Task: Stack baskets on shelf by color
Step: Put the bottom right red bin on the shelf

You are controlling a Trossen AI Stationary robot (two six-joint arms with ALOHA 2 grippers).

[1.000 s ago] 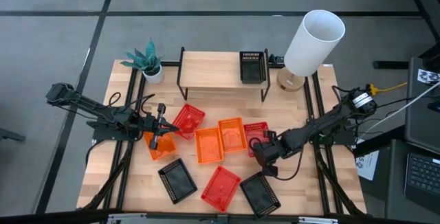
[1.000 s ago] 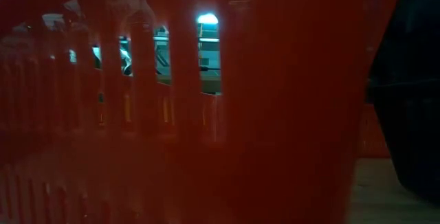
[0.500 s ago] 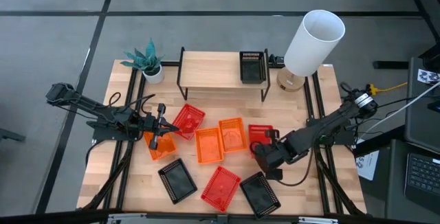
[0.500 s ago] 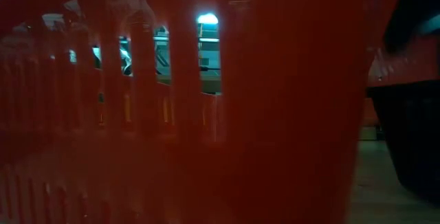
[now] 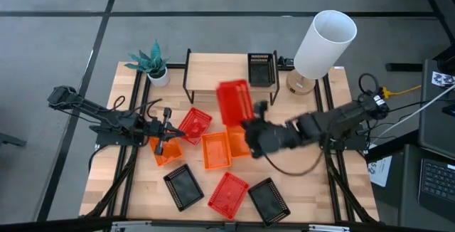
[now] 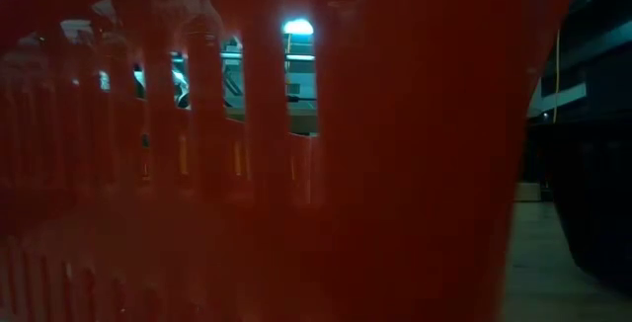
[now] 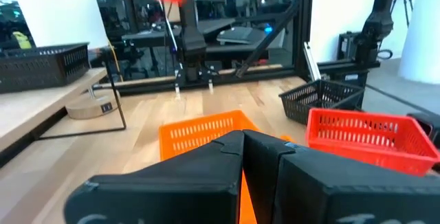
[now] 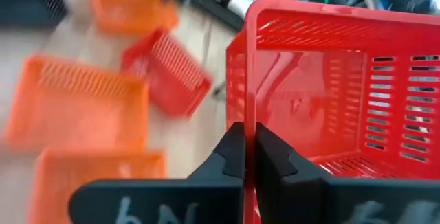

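Once the right gripper (image 5: 250, 134) had pinched a red basket (image 5: 233, 102) by its rim, it swung up off the table toward the shelf (image 5: 213, 72); left gripper (image 5: 162, 129) waited, fingers closed

Three red baskets (image 5: 234, 102), three orange (image 5: 215, 151), three black (image 5: 261, 69), apparently; one shelf (image 5: 213, 74).

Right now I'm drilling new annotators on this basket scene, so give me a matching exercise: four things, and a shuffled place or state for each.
Things:
1. red basket
2. black basket
3. left gripper
4. lamp

Places or states:
A. on the shelf's right end
B. lifted in the right gripper
C. right of the shelf
D. shut over an orange basket

Pairs: 1-B, 2-A, 3-D, 4-C
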